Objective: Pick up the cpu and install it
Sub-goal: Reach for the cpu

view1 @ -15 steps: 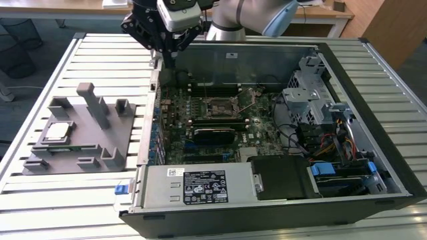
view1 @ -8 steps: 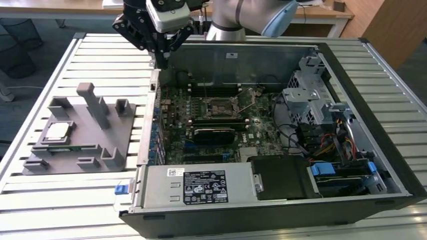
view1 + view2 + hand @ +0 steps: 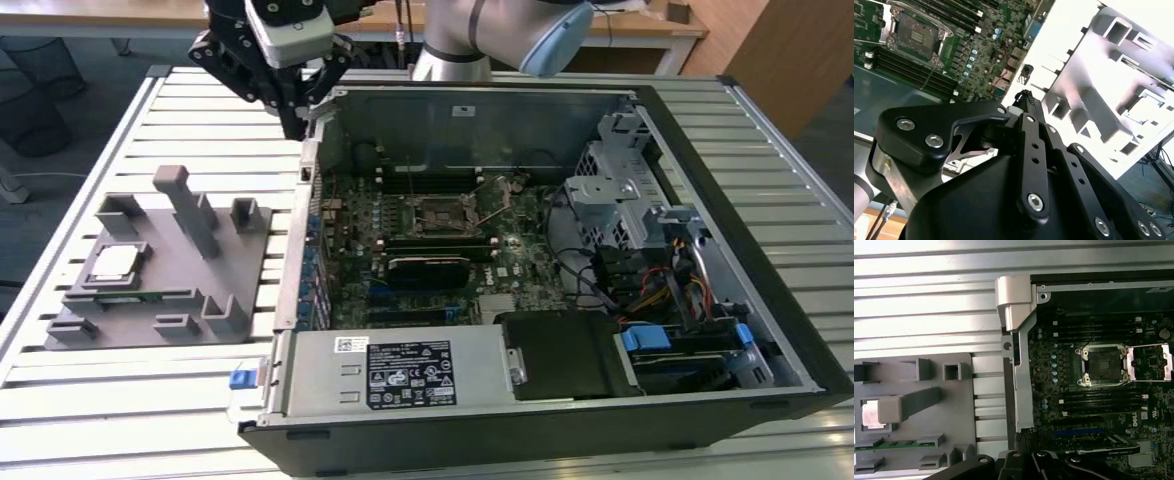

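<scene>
Progress: none of the task was done, I judged; both the pickup and the seating were left.
Computer case [image 3: 534, 125]: lay open across the middle and right of the exterior view, its motherboard [image 3: 400, 235] bared.
Fixture [image 3: 260, 262]: a grey block at the exterior view's left, just beside the case.
My pincer [image 3: 291, 128]: hung at the upper left of the exterior view, above the case's corner. It was pressed together on nothing, well apart from the cpu.
Socket [image 3: 441, 213]: sat mid-board, its plate swung open, empty as far as I could see.
Cpu [image 3: 114, 264]: lay flat in a recess near the fixture's left edge. It was a small square with a silver-grey top and a thin pale rim.
</scene>
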Available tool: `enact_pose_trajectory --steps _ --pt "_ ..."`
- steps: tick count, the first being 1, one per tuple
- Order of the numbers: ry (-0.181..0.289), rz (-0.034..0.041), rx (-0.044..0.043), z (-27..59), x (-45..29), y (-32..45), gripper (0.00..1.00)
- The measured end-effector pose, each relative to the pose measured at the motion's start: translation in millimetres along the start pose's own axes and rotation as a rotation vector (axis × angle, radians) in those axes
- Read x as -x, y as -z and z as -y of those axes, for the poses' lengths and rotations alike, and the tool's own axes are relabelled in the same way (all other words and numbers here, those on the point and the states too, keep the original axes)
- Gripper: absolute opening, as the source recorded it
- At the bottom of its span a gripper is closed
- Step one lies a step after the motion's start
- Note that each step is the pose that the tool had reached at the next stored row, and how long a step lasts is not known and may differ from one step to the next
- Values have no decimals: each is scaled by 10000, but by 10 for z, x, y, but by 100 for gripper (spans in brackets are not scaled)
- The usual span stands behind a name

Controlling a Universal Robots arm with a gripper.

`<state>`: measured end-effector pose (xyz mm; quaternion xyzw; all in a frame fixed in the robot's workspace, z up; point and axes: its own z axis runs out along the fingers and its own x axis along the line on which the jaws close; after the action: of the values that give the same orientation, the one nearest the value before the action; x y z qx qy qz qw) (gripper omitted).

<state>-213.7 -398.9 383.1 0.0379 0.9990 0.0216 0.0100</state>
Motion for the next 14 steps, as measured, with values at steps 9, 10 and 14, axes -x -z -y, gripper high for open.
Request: enact_pose_trajectory --steps 9,10,14 --pt "-1 -19 -3 11 -144 -10 11" --pt "-2 -22 -3 13 -158 -12 11" --pt "-1 -31 -3 17 -215 -18 11"
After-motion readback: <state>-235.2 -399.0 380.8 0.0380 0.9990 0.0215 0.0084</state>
